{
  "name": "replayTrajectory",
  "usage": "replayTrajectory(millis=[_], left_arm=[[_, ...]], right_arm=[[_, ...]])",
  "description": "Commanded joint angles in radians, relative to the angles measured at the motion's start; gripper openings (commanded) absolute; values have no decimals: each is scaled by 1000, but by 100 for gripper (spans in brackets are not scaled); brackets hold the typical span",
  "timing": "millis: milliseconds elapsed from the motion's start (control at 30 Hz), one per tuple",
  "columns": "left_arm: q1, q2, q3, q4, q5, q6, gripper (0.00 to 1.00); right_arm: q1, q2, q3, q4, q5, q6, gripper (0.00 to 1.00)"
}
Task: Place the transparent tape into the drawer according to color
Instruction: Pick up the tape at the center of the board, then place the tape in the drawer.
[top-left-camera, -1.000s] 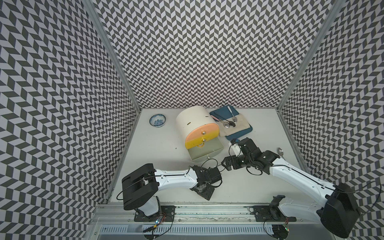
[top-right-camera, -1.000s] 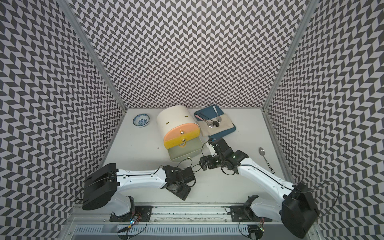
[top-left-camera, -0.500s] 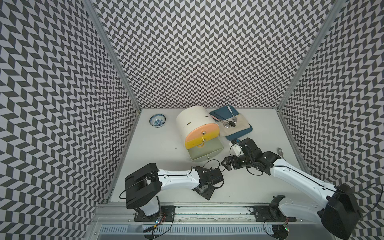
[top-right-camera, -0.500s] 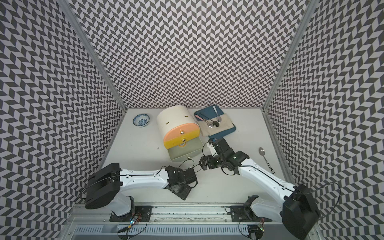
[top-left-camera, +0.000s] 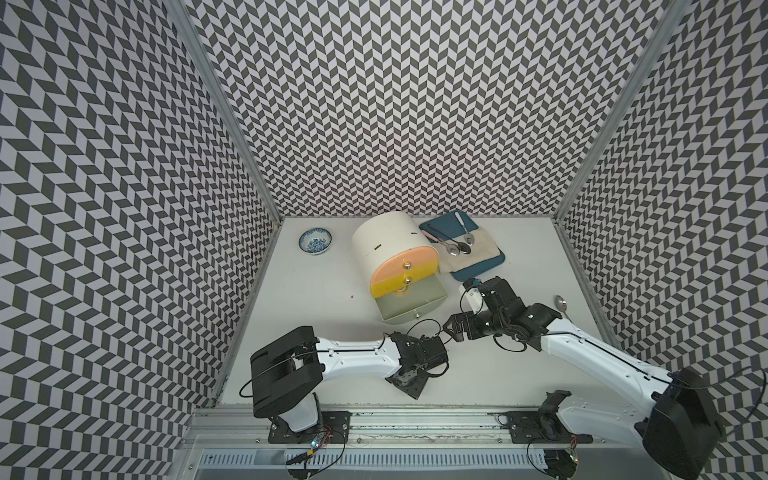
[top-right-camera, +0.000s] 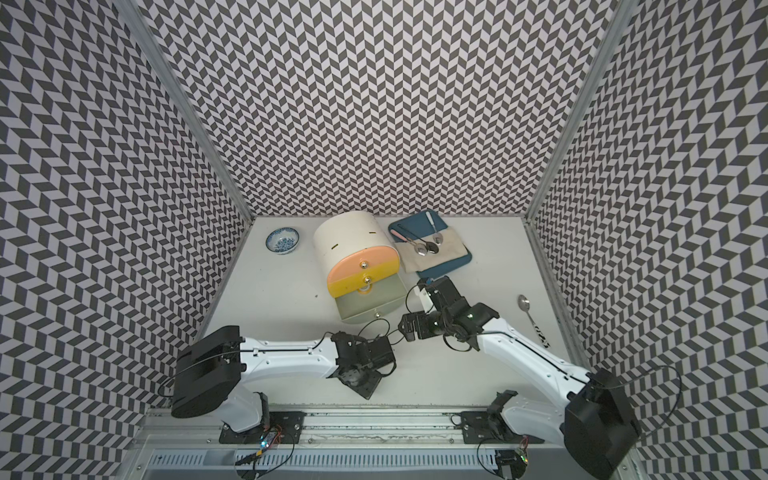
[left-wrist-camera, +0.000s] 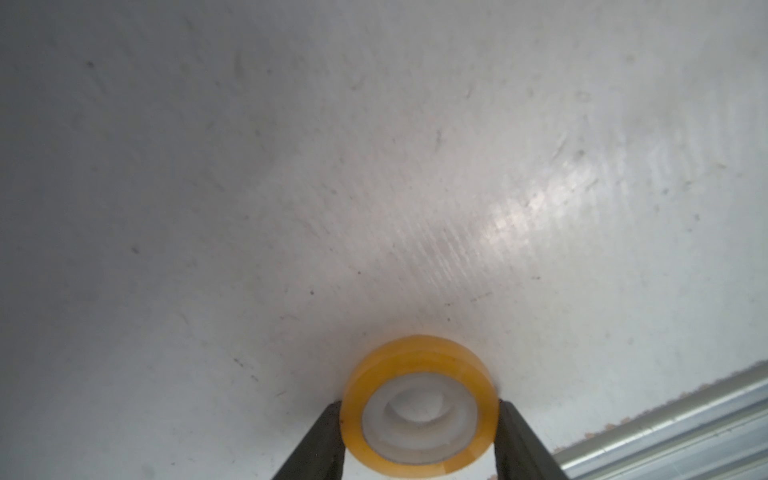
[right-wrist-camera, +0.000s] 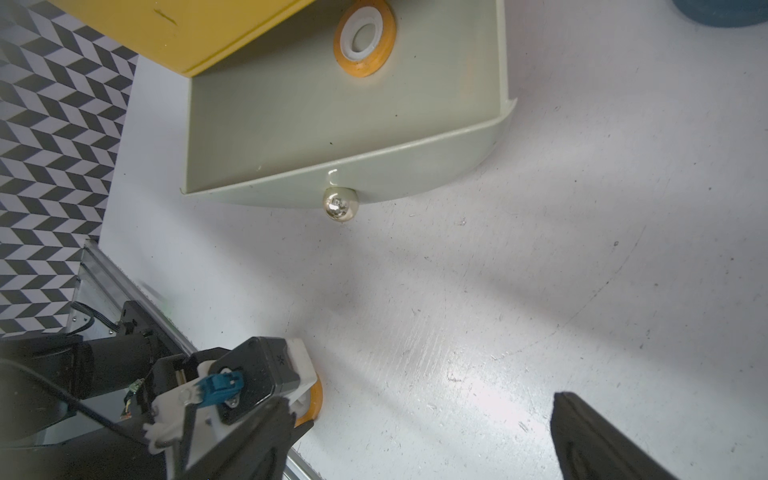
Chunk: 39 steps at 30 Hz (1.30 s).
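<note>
A yellow-orange transparent tape (left-wrist-camera: 419, 353) with a white core lies flat on the white table near the front edge. My left gripper (left-wrist-camera: 420, 405) is shut on it, one dark finger pressed against each side of the ring. In both top views the left gripper (top-left-camera: 409, 380) points down and hides this tape; its rim (right-wrist-camera: 316, 401) peeks out in the right wrist view. A second yellow-orange tape (right-wrist-camera: 365, 39) lies at the back of the pulled-out grey-green drawer (right-wrist-camera: 395, 174), the lowest drawer of the cream cabinet (top-left-camera: 384, 241). My right gripper (right-wrist-camera: 419, 449) hangs open and empty in front of that drawer.
The pink drawer (top-left-camera: 405, 259) and yellow drawer (top-left-camera: 405, 280) above are closed. A blue-and-white bowl (top-left-camera: 315, 241) sits at the back left. A blue tray (top-left-camera: 478, 270) with cloth and spoons stands at the back right. A loose spoon (top-left-camera: 562, 305) lies at the right. A metal rail (left-wrist-camera: 665, 436) borders the front.
My left gripper's jaws have narrowed onto the yellow-orange tape, and the left arm has shifted slightly to the right. The right arm has stayed where it was, open.
</note>
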Motion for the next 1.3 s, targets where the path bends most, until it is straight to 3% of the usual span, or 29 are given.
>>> replayTrajectory(millis=[0,533,933,1267], left_arm=[[-2,-32,41,-41,-47,-16,40],[84,-119,242,-161,-195,24,38],[231,-102,452,-156,-336,125,38],[286,-87,414,-61,-479,156,39]], right_arm=[[-8,-25,-13,49,-11,7,100],[-40,-41,-18,55,-22,5,100],[-58,-46,-7,55,-26,6,100],[-72,-59,-13,54,-25,7,100]])
